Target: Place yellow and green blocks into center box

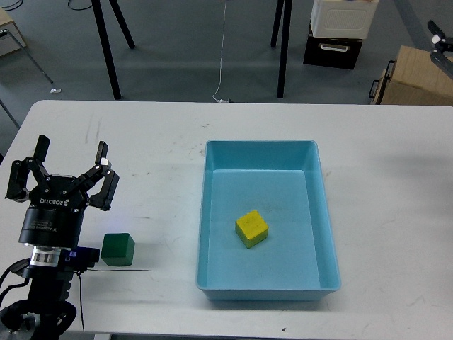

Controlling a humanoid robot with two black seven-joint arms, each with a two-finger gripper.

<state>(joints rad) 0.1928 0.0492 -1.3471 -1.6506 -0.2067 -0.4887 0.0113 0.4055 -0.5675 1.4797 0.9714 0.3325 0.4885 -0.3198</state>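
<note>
From the head view, a white table (141,142) filled most of the scene, with grey floor beyond its far edge. The light blue tray (325,212) sat a little right of the table's middle, its long side running from near to far. The yellow block (252,228) lay inside the tray on its floor, slightly left of the tray's centre and toward the near half, turned at an angle to the walls and touching none of them.

The green block (117,249) rested on the table well to the left of the tray, near the table's near edge. It stood flat and upright, just beside the body of the left arm, on that arm's right side.

The left gripper (71,154) came in from the near left corner and pointed toward the far side. Its two fingers were spread wide apart and held nothing; the green block lay nearer than the fingertips and apart from them. A thin dark cable (117,270) ran across the table just near the green block.

The right gripper appeared only partly in this view, at the top right corner.

On the floor beyond the table stood dark tripod legs (106,49), a white and black crate (336,32) at the far right, and a brown cardboard box (417,78) at the right edge.
</note>
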